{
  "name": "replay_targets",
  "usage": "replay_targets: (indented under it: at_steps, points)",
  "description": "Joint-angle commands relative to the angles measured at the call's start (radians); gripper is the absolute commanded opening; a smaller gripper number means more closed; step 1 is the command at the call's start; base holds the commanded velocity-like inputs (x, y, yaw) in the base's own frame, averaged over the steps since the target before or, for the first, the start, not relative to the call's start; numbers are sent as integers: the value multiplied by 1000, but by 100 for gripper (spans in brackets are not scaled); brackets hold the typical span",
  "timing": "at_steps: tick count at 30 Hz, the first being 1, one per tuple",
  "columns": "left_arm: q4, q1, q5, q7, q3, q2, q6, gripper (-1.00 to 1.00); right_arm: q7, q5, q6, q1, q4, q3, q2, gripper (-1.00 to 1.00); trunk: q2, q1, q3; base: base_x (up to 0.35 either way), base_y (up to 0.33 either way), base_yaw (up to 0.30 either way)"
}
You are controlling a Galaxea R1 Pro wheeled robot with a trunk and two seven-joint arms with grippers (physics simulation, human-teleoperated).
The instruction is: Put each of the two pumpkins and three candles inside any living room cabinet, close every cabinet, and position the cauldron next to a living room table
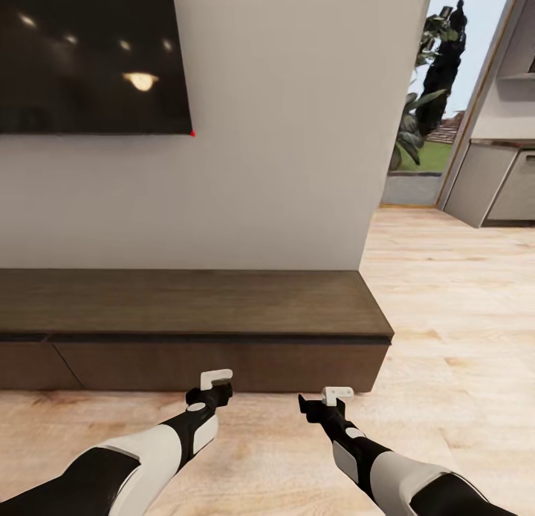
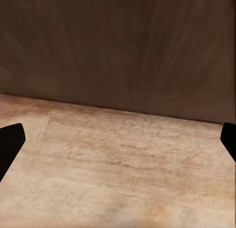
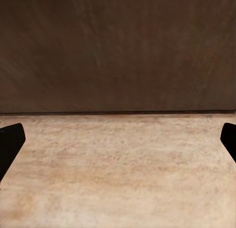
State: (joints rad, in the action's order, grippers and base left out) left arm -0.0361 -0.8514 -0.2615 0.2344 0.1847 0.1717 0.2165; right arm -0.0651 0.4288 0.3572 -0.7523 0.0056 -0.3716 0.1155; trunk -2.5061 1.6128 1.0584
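Note:
The cabinet (image 1: 193, 301), a long, low, dark brown unit, runs along the white wall in the head view. Its bare top holds nothing and its drawer fronts sit flush. My left gripper (image 1: 215, 382) hangs low just in front of the cabinet's front face, open and empty. The right gripper (image 1: 336, 396) is beside it, a little further from the front, also open and empty. In both wrist views the dark cabinet front (image 2: 118, 51) (image 3: 118, 51) fills the far side above the pale floor, with black fingertips (image 2: 10, 144) (image 3: 10, 144) spread wide. Pumpkins, candles, cauldron and table are out of view.
A large black TV (image 1: 89, 56) hangs on the wall above the cabinet. The cabinet ends at right, where pale wood floor (image 1: 461, 315) leads past a wall corner to a glass door with a plant (image 1: 431, 78) and grey kitchen units (image 1: 498, 182).

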Motion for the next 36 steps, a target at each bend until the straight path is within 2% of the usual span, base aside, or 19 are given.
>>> replay_targets:
  at_steps: [1,11,14,20,30,36]
  points:
    - [-4,-2,-10,1,8,1,7,100,-7,10,4,-1,2,-4,1,100,0,0,0,0,0,0]
    - [-2,13,-20,2,1,0,10,100,-6,14,3,-1,2,-3,-1,100,0,0,-2,0,0,0]
    - [-2,15,-40,2,0,0,11,100,-6,12,1,3,2,-4,-1,100,0,0,-2,0,0,0]
    - [-2,15,-54,1,-1,0,10,100,-6,14,-3,22,3,-3,-1,100,0,0,-2,0,0,0]
    - [-3,15,-152,2,-2,0,5,100,-7,13,-6,55,2,-2,-4,100,0,0,-2,0,0,0]
    - [-3,19,-166,1,-4,0,5,100,-6,12,-7,57,2,-3,-5,100,0,0,-2,0,0,136]
